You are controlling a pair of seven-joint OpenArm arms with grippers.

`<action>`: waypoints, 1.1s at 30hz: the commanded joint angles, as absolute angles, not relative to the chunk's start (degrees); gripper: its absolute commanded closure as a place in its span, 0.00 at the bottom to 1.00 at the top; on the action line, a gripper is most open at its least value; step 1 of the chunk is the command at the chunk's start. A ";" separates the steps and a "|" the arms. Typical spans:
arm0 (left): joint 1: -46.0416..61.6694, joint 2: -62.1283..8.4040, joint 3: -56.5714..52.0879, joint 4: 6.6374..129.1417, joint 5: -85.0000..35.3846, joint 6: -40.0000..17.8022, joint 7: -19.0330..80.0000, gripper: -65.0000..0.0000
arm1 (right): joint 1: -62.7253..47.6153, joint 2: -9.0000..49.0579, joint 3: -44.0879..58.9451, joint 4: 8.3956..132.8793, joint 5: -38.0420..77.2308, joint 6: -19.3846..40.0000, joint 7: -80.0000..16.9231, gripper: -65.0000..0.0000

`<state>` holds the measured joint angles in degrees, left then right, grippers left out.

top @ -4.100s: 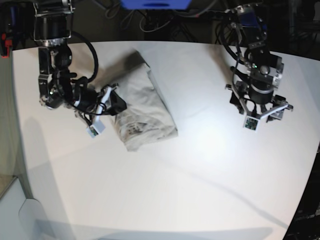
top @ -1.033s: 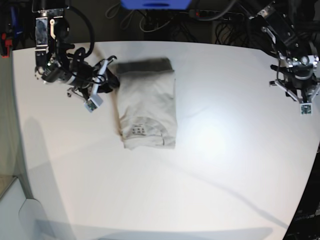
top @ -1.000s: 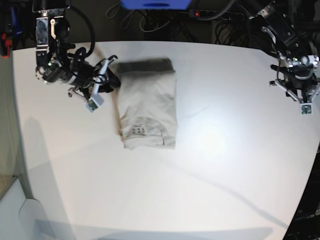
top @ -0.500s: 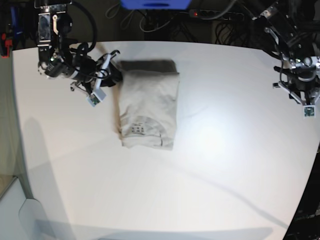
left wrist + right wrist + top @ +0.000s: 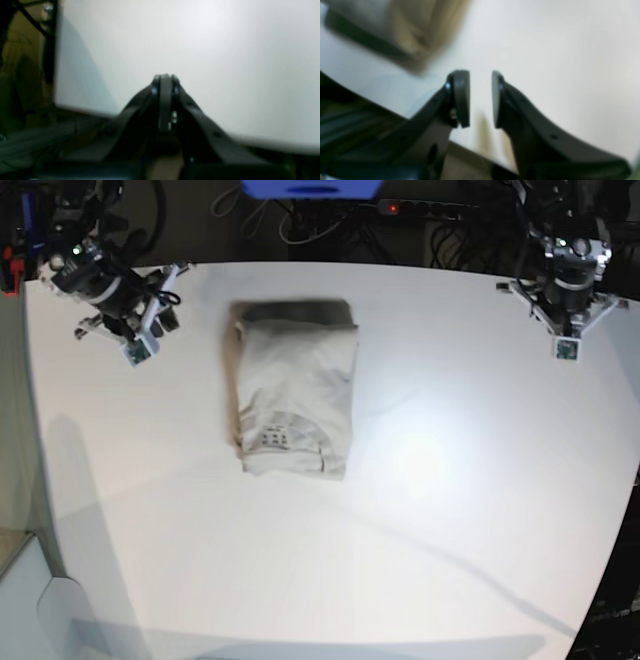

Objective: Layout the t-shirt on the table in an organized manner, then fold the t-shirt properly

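The t-shirt (image 5: 292,385) lies folded into a neat upright rectangle on the white table (image 5: 420,510), with its dark neck label facing up near the front end. In the right wrist view it is a blurred beige patch (image 5: 395,30) at the top left. My right gripper (image 5: 165,298) hovers at the far left corner, well clear of the shirt; its jaws (image 5: 480,97) stand slightly apart with nothing between them. My left gripper (image 5: 570,320) is at the far right corner, and its fingers (image 5: 165,82) are pressed together and empty.
Bare tabletop (image 5: 200,37) fills the left wrist view, with the table's edge and dark floor below. Cables and a blue box (image 5: 310,188) lie beyond the far edge. The curved table edge runs down the right side.
Both arms have drawn back to the far corners, the right one leaving the shirt's top left corner. The left gripper has shut, and the right jaws have narrowed. The shirt lies as before.
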<state>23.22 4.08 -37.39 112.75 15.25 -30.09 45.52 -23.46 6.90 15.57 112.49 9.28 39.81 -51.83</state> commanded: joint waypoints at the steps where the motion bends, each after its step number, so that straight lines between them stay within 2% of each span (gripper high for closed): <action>1: 24.75 4.62 -36.44 113.63 14.73 -29.85 45.05 1.00 | -24.75 6.81 16.66 113.80 8.75 40.00 -51.21 0.85; 8: 35.74 7.34 -31.08 113.36 6.90 -29.76 44.97 1.00 | -32.13 5.76 24.40 114.33 7.08 40.00 -51.12 1.00; 15: 42.24 7.16 -25.98 109.67 3.82 -29.41 44.88 1.00 | -40.04 4.53 25.71 113.80 6.81 40.00 -45.23 1.00; 20: 38.55 4.88 -23.43 96.04 4.26 -28.97 40.22 1.00 | -42.33 3.65 25.80 109.93 6.73 40.00 -42.33 1.00; 33: 21.93 -2.07 -22.90 54.73 4.26 -28.97 24.04 1.00 | -38.90 2.86 25.89 81.54 6.73 40.00 -29.05 1.00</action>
<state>21.17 -1.96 -22.81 54.17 4.62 -28.53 23.64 -38.26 2.59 25.74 80.73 6.44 39.72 -28.84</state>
